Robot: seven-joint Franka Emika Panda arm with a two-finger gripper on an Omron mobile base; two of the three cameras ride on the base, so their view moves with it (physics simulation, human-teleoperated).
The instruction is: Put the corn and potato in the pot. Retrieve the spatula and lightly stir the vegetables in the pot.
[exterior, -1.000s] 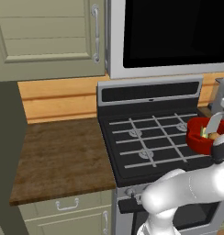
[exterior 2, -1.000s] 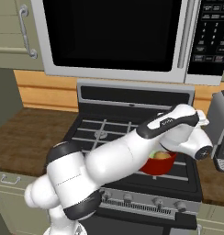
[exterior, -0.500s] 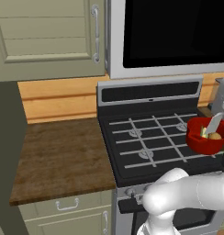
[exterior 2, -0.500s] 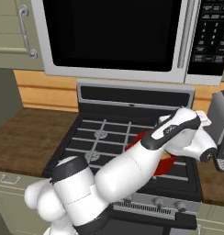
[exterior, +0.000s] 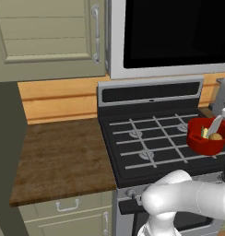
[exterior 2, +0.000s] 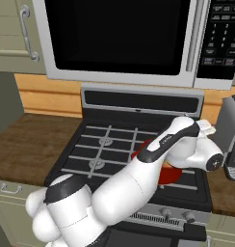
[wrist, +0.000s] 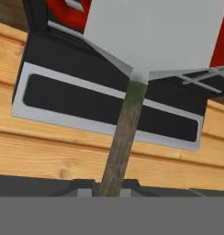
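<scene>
With both vegetables already lying in the round bright red pot (exterior: 205, 136), the loading half of the task looks done. Pot sits on the near right burner of the black gas stove (exterior: 151, 140), at the right edge of the left base view. Small oval golden-brown potato (exterior: 216, 137) rests inside toward the right; slim yellow-green corn cob (exterior: 204, 133) leans just left of it, touching or nearly so.

Spatula retrieved: flat pale grey square blade (exterior: 214, 126) slants down into the pot above the vegetables. Hand view looks along its thin dark handle (wrist: 122, 143), which runs up from between the fingertips to the blade (wrist: 153, 32), red pot wall showing past the blade's edges.

Pincer (wrist: 107, 189) judged closed on the spatula handle; the fingertips themselves are mostly hidden at the bottom of the hand view, so contact is inferred from the handle rising between them.

White arm (exterior 2: 153, 159) arcs over the stove and hides most of the pot in the right base view.

Left to do: the light stir. Whether the blade touches the vegetables can't be told.
</scene>
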